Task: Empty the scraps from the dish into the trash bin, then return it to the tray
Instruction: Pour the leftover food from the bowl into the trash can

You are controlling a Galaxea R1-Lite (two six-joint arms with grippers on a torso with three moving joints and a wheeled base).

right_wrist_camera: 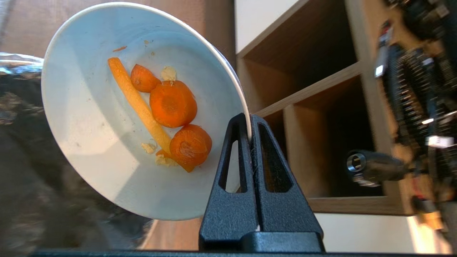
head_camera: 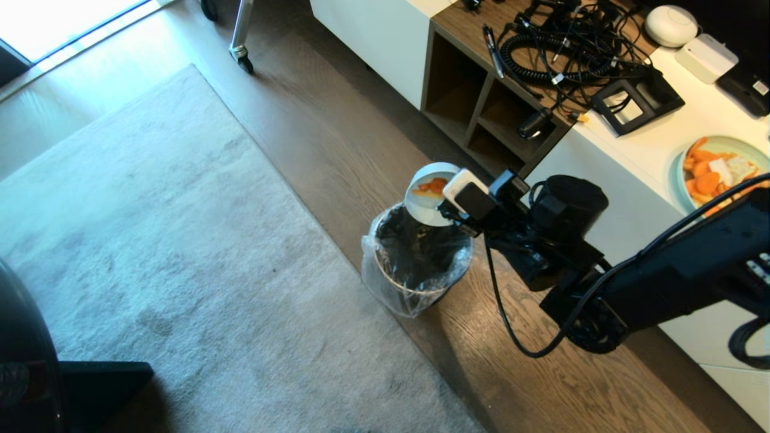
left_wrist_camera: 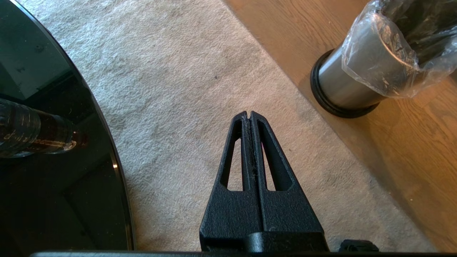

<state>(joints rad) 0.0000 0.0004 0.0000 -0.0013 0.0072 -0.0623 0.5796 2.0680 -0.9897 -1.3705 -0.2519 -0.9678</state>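
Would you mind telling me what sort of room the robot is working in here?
Probably a living room or home office: a grey rug on a wood floor, a low white cabinet with open wooden shelves and tangled cables, and a small bag-lined trash bin.

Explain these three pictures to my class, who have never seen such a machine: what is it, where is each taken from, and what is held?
It is a robot with two arms, each ending in a claw. The wide picture comes from a camera on its head, looking down at a rug, a wooden floor and a white cabinet. The other two come from cameras on its wrists. The right claw is shut on the rim of a white dish, tipped over the bin with its bag liner. The scraps, orange pieces, are in the dish, not yet in the bin. The left claw is shut and empty above the rug. A plate of orange pieces sits on the cabinet.
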